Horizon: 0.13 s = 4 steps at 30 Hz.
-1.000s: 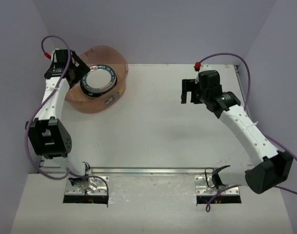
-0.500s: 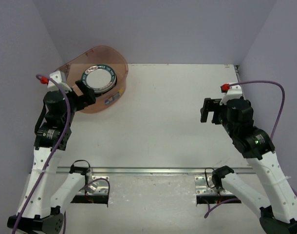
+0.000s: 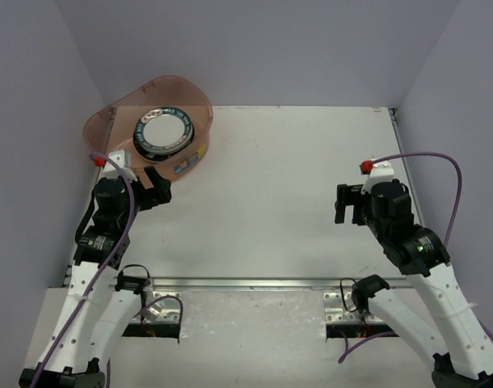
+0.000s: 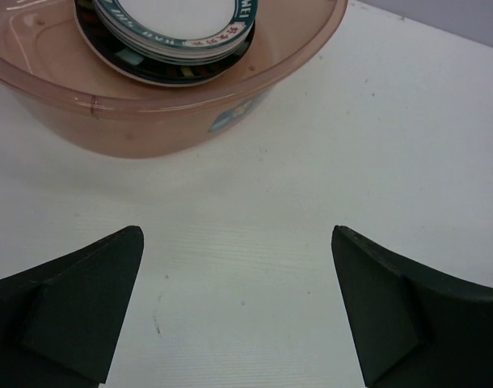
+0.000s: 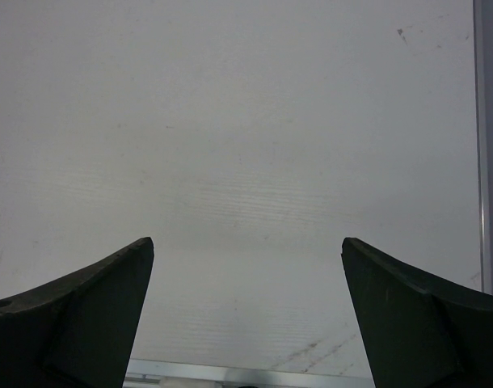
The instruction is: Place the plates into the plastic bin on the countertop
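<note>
Plates (image 3: 163, 133) are being shown from above as one stack inside the plastic bin (image 3: 101, 128), which is sitting at the far left corner of the desk (image 3: 263, 186). Stacking is probably letting them all fit on the tub's floor. No plate is being seen loose on the desk, so the task is being judged as good as complete. The left hand (image 3: 156, 187) is being held near the bin's front side, spread wide and empty. The right hand (image 3: 341, 204) is being held well apart from the bin, on the right side of the desk, likewise spread and empty.

From the left wrist, the left hand (image 4: 237, 234) is being seen wide open above bare desk (image 4: 254, 210), with nothing between its fingers. The bin (image 4: 133, 121) is lying straight ahead, near but not touching. The plates (image 4: 170, 32), a teal-lettered one on top, are resting in it.

From the right wrist, the right hand (image 5: 246, 242) is being seen open over bare desk (image 5: 246, 121). Neither bin nor plates are appearing in this view.
</note>
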Tool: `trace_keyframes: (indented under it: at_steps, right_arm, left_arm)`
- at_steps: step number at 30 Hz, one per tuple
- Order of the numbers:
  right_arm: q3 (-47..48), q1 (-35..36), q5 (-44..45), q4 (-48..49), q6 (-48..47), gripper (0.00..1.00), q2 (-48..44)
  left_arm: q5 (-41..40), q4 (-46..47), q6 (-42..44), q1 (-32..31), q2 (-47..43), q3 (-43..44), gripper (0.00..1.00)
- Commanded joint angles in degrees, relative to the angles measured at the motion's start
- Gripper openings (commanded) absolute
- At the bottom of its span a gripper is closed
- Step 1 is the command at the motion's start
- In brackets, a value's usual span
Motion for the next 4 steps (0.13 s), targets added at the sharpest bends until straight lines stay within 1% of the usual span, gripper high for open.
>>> trace_keyframes:
  at_steps: [1,4]
  right_arm:
    - [-1.4,0.0,0.6,2.6,-0.2,0.99,-1.6]
    - [-1.9,0.0,0.9,2.8,0.6,0.99,-1.7]
  left_arm:
    - [-1.3,3.9,0.7,-0.5,-1.8,0.9,1.0]
    - [-1.2,3.9,0.7,-0.6,-2.2,0.9,1.0]
